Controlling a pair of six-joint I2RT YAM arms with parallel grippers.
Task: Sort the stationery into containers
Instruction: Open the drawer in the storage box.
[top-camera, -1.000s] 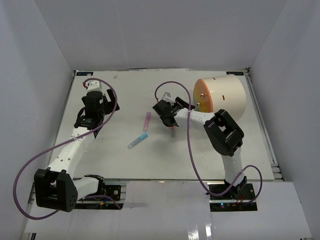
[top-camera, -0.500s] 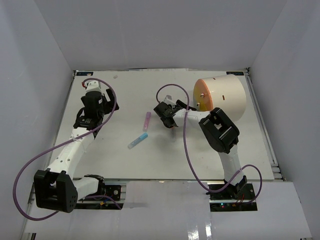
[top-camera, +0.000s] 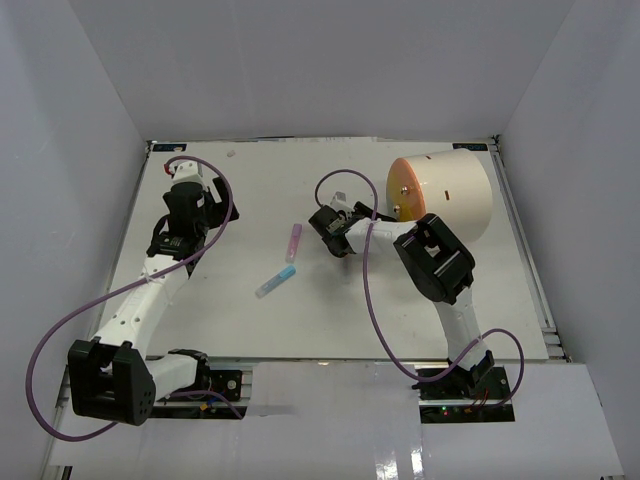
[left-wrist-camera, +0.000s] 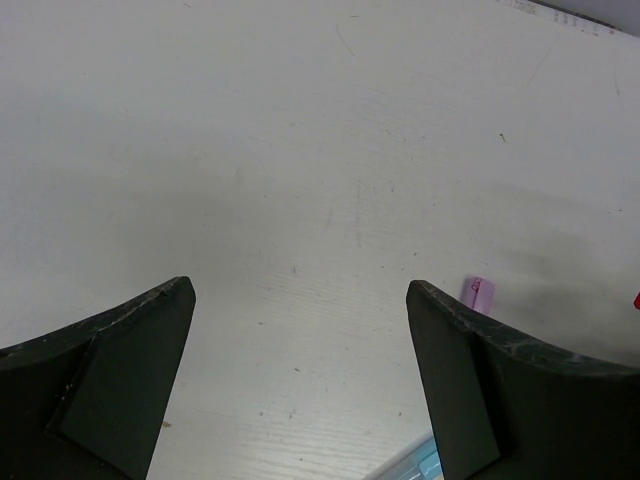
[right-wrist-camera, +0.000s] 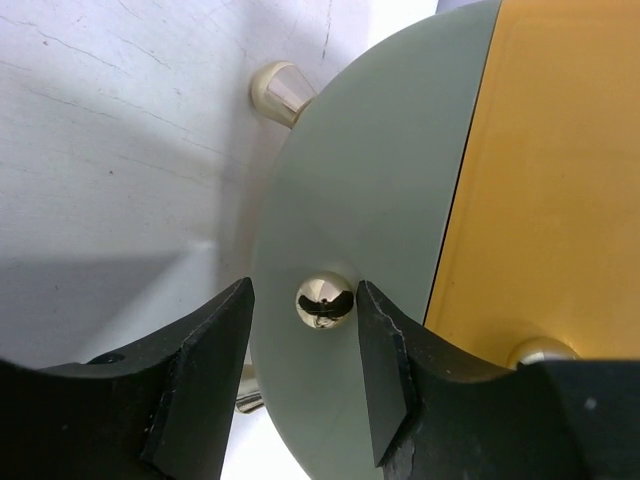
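While the right fingers (right-wrist-camera: 205, 350) bracket a brass knob (right-wrist-camera: 323, 300), two pens lie loose on the tabletop (top-camera: 250, 180).

The right fingers stand partly open, one on each side of the knob. A clear gap shows on one side and a very narrow one on the other, so no grip is made. The knob sits on a pale grey-green round face next to an orange face. The drum (top-camera: 450, 190) lies on its side at the far right of the tabletop, orange face turned toward the centre. The left fingers (left-wrist-camera: 120, 360) are spread wide over bare tabletop at the far left and hold nothing. The pink pen (top-camera: 294, 242) lies near the centre, to the left of the right gripper. The blue pen (top-camera: 275, 281) lies near it, toward the near edge, not touching it. Both are outside the drum.
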